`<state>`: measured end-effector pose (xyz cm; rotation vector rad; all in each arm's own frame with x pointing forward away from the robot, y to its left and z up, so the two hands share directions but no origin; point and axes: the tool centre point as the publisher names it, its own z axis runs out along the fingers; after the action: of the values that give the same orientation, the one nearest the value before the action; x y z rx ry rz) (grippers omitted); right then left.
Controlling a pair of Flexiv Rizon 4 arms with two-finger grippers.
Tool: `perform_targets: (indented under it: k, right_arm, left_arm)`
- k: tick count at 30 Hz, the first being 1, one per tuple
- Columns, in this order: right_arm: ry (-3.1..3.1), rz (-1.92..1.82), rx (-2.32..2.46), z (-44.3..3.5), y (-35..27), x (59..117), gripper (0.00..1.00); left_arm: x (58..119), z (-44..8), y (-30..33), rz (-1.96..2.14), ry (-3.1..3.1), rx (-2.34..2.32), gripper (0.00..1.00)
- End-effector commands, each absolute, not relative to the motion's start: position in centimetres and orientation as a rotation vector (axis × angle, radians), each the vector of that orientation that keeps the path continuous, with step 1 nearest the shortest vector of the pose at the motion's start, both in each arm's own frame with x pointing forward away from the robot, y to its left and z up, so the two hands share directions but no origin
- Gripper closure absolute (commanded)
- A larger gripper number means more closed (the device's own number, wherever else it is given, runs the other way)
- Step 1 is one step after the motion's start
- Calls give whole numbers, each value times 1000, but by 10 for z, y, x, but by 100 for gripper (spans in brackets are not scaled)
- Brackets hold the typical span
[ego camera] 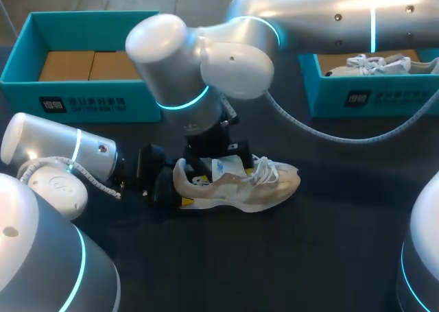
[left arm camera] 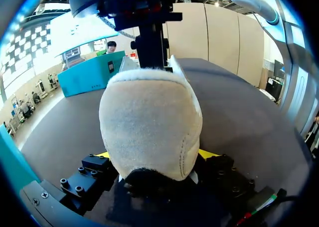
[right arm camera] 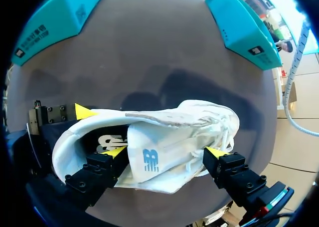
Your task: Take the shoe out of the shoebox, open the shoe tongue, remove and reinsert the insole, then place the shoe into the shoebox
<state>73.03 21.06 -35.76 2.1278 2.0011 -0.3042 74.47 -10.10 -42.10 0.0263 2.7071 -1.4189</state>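
The left claw (left arm camera: 155,154) clamps the sneaker (ego camera: 236,188) by its heel (a firm anchor). The right claw (right arm camera: 165,152), open astride the tongue (right arm camera: 149,159), should pinch low and peel gently.

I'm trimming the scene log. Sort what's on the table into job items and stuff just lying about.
Job: shoe; left gripper, shut on its heel; right gripper, at its tongue; left teal box and right teal box, one likely the shoebox.
Lying about: white shoes in the right teal box; brown cartons in the left teal box.
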Motion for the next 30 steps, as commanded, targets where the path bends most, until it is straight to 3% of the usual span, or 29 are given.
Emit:
perform_targets:
  k: [1, 19, 21, 22, 26, 28, 30]
  right_arm:
    - [2004, -314, 2138, -361, 201, 728, 0]
    - [1934, -405, 2104, -341, 171, 729, 0]
    - [1930, -404, 2105, -339, 165, 731, 44]
    - [1929, -402, 2105, -339, 164, 732, 54]
    - [1946, -406, 2092, -335, 158, 734, 65]
    - [1950, -414, 2092, -332, 155, 734, 77]
    - [1952, -412, 2093, -329, 151, 732, 81]
  left_arm:
    - [743, -422, -99, -1412, 2709, 26, 100]
    - [743, -422, -99, -1412, 2709, 26, 100]
    - [743, -422, -99, -1412, 2709, 26, 100]
    - [743, -422, -99, -1412, 2709, 26, 100]
    - [743, -422, -99, -1412, 2709, 26, 100]
    - [743, -422, -99, -1412, 2709, 26, 100]
    - [743, -422, -99, -1412, 2709, 26, 100]
